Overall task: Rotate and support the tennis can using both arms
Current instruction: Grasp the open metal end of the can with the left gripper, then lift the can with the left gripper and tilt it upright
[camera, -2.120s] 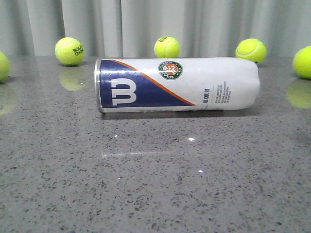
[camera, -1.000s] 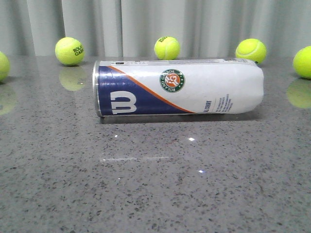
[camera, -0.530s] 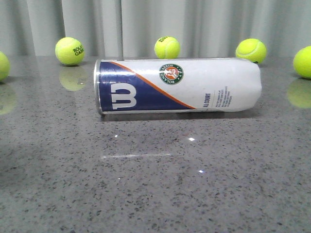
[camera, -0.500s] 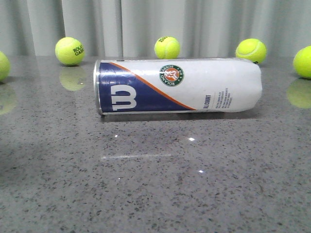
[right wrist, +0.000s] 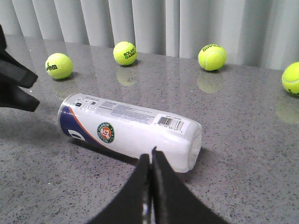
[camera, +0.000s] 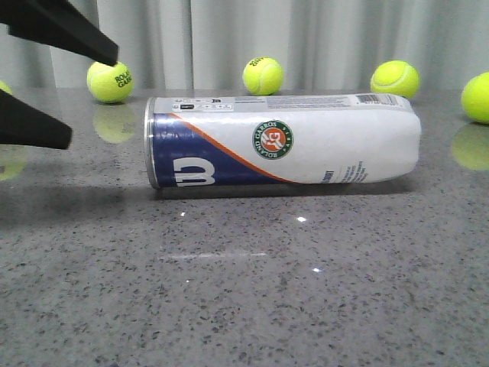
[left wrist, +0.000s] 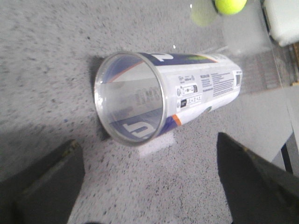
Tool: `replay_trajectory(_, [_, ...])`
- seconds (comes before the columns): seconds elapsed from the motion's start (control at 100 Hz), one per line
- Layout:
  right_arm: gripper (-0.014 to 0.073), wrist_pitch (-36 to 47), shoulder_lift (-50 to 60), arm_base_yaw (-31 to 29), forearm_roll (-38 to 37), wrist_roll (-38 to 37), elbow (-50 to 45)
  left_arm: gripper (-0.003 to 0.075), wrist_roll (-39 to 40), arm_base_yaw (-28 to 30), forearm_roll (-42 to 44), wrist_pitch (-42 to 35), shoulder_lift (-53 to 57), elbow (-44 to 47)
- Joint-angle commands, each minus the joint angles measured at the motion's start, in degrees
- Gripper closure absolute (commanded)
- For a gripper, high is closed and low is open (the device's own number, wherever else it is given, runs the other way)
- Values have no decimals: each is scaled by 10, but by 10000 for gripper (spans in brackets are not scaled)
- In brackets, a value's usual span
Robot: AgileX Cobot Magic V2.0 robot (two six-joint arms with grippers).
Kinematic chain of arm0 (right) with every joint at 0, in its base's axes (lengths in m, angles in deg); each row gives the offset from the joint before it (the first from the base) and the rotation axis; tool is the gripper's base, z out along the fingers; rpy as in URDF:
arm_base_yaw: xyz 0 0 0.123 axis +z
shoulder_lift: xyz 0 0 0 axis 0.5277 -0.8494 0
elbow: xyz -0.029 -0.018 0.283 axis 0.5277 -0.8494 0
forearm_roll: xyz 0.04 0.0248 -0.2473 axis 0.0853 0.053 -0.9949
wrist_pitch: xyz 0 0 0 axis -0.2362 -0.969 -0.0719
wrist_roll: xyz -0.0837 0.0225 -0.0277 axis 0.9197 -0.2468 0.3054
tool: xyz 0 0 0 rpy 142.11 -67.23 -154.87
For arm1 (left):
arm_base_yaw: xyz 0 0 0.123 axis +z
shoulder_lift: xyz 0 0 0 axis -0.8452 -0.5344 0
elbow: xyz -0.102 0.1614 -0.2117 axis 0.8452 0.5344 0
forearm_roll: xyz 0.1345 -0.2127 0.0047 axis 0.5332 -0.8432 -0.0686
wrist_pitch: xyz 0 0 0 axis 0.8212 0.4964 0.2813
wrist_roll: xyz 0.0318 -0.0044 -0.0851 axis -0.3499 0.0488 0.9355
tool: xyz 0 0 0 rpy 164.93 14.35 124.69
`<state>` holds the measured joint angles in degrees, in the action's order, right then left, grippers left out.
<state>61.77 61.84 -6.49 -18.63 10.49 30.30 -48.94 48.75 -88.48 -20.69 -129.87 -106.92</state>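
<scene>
My right tool (right wrist: 150, 161) is clenched, its two fingers pressed together with nothing between them, and it points at the closed end of the can (camera: 283, 140) from just beside it. My left tool (camera: 57, 84) is released, its fingers spread wide, near the open rim end of the can but not touching it.

The can lies on its side on the grey surface (camera: 244, 290), rim toward my left, closed end toward my right. Through the left wrist view I see it is empty inside. So I judge it is very light, and its thin plastic wall may bend if I squeeze hard. The round smooth body will roll and slip easily on this polished surface. The metal rim is the stiff part, so I think the left tool should take hold there, while the right tool supports the closed end.

Behind the can, several balls (camera: 262, 74) rest apart near the curtain (camera: 229, 38).
</scene>
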Motion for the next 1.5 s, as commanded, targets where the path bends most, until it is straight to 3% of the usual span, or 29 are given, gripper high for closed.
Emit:
replay_trajectory(0.0, [654, 38, -4, -1, 7, 4, 15, 195, -27, -33, -65, 13, -32, -38])
replay_trajectory(0.22, [654, 38, -4, -1, 7, 4, 15, 197, -53, -85, -113, 21, -119, -99])
replay_trajectory(0.32, [654, 38, -4, -1, 7, 4, 15, 237, -83, -97, -137, 36, -145, -119])
replay_trajectory(0.56, [654, 38, -4, -1, 7, 4, 15, 433, -132, -98, -212, 124, -183, -130])
replay_trajectory(0.89, [654, 38, -4, -1, 7, 4, 15, 739, -150, -98, -239, 156, -188, -130])
replay_trajectory(1.06, [654, 38, -4, -1, 7, 4, 15, 739, -208, -89, -269, 211, -188, -130])
replay_trajectory(1.29, [654, 38, -4, -1, 7, 4, 15, 739, -211, -67, -252, 159, -133, -148])
replay_trajectory(1.39, [654, 38, -4, -1, 7, 4, 15, 739, -199, -66, -188, 119, -98, -185])
replay_trajectory(1.49, [654, 38, -4, -1, 7, 4, 15, 739, -133, -75, -74, 73, -65, -239])
